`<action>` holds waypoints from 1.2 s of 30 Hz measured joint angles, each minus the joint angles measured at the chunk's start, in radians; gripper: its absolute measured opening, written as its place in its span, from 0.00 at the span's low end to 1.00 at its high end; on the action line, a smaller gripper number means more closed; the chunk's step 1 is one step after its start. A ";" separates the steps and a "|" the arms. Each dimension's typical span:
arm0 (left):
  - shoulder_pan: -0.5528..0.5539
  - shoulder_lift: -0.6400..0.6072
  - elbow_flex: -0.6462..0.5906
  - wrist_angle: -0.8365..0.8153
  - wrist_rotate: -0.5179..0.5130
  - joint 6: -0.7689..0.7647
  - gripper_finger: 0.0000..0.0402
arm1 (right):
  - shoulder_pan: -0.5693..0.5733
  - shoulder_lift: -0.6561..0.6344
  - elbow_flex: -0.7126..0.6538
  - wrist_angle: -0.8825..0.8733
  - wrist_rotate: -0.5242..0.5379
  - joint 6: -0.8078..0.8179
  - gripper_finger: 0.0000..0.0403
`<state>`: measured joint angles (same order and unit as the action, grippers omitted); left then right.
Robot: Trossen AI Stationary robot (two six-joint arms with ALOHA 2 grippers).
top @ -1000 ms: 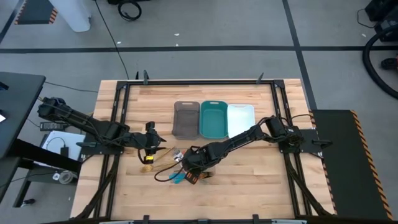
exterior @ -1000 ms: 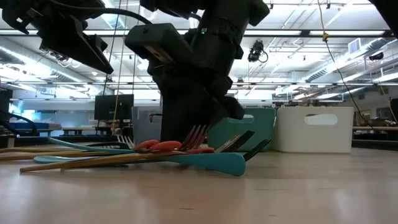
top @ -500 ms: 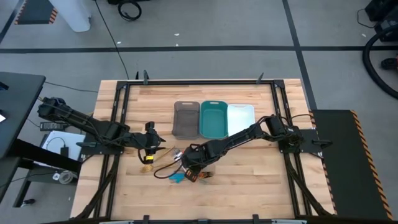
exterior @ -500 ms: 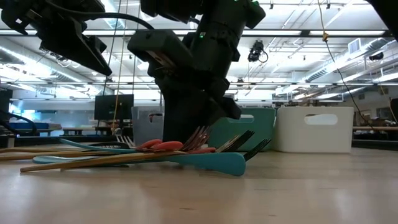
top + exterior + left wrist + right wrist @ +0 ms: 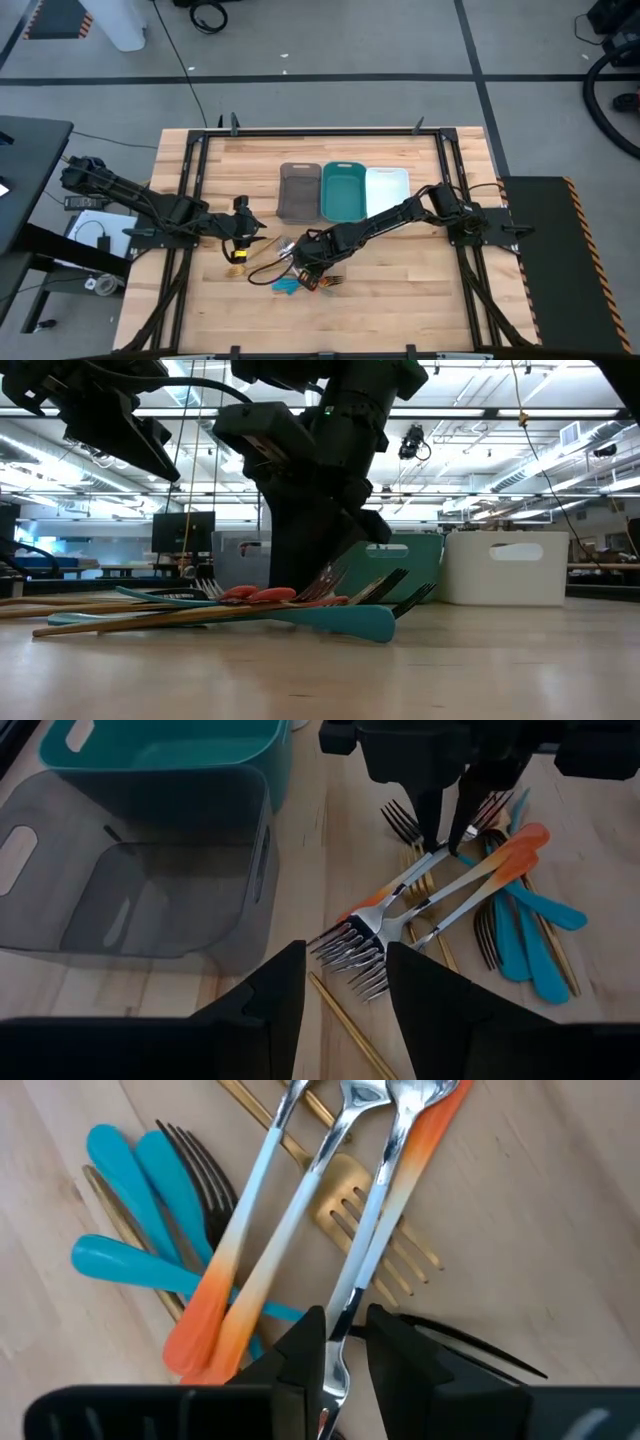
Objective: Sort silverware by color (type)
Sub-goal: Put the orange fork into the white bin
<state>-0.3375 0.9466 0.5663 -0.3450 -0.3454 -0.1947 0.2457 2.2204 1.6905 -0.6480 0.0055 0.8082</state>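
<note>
Wood tabletop, cutlery pile [image 5: 290, 272] lower centre: our right gripper [image 5: 340, 1342] is closing on an orange fork [image 5: 385, 1200]; left gripper [image 5: 345, 982] is waiting spread. Next we're lifting towards the trays [image 5: 345, 190].

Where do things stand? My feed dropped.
Right gripper down in the silverware pile, closing on an orange-handled fork. Left gripper open, waiting beside the pile. Other pieces crowd the fork.

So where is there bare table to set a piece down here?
Bare wood lies right of the pile and between the three plastic trays and the far edge. Crowded: the mixed gold, orange-handled and blue-handled cutlery pile, where the right gripper is closing on an orange-handled fork.
</note>
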 joint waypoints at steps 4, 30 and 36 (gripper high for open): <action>0.000 0.000 0.000 -0.001 0.000 0.000 0.37 | 0.000 0.000 0.000 -0.002 0.000 -0.004 0.20; 0.000 0.000 0.000 -0.001 0.000 -0.004 0.37 | 0.000 0.001 0.000 -0.012 0.036 -0.029 0.03; 0.000 0.000 0.000 -0.001 0.000 -0.004 0.37 | 0.000 0.001 0.000 -0.051 0.044 -0.018 0.10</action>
<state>-0.3378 0.9466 0.5663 -0.3458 -0.3454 -0.1989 0.2455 2.2215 1.6905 -0.6987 0.0491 0.7906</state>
